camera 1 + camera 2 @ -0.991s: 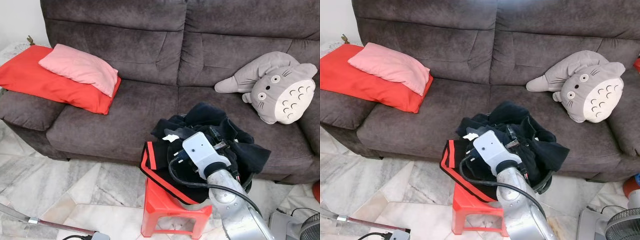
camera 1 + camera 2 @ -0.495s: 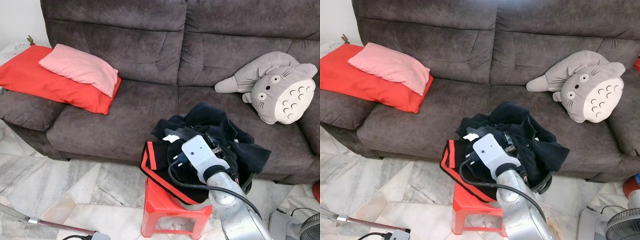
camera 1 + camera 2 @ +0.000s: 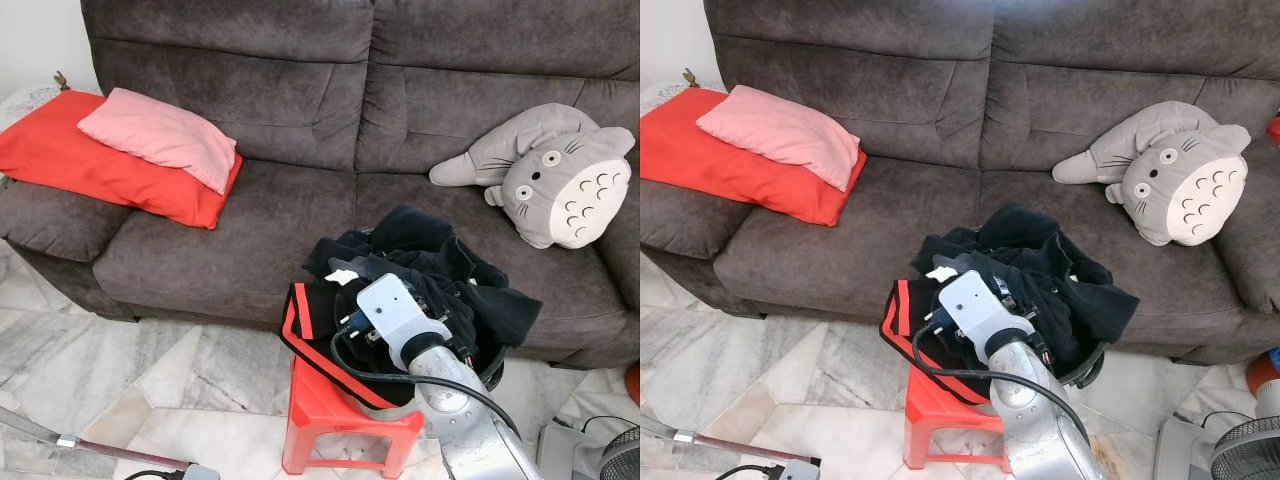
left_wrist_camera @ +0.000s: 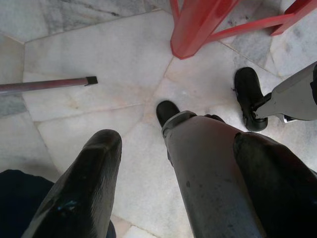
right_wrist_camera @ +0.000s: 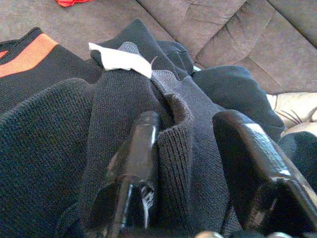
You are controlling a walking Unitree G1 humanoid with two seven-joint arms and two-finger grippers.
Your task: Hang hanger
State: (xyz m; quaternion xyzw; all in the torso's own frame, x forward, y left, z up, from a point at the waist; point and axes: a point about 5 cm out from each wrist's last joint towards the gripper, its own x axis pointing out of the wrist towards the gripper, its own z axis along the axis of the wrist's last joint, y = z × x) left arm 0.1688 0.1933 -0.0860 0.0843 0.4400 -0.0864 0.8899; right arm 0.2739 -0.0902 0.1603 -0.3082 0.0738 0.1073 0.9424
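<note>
A heap of black clothes (image 3: 440, 262) sits on a red plastic stool (image 3: 340, 412) in front of the sofa. One garment with a red stripe (image 3: 298, 322) hangs over the stool's left edge. My right arm's wrist (image 3: 394, 312) reaches down into the heap. In the right wrist view my right gripper (image 5: 190, 121) is open, with a fold of dark ribbed knit (image 5: 174, 124) standing between its fingers and a white label (image 5: 121, 59) just beyond. My left gripper (image 4: 183, 144) hangs idle and open above the marble floor, near my own legs.
A dark brown sofa (image 3: 280, 150) fills the back, with a pink pillow (image 3: 160, 135) on a red cushion (image 3: 70, 160) at left and a grey plush toy (image 3: 555, 185) at right. A fan (image 3: 1235, 445) stands at lower right. A metal pole (image 3: 70, 440) lies on the floor at lower left.
My right wrist has shifted slightly left and lower, deeper into the black clothes. The heap and stool stay in place.
</note>
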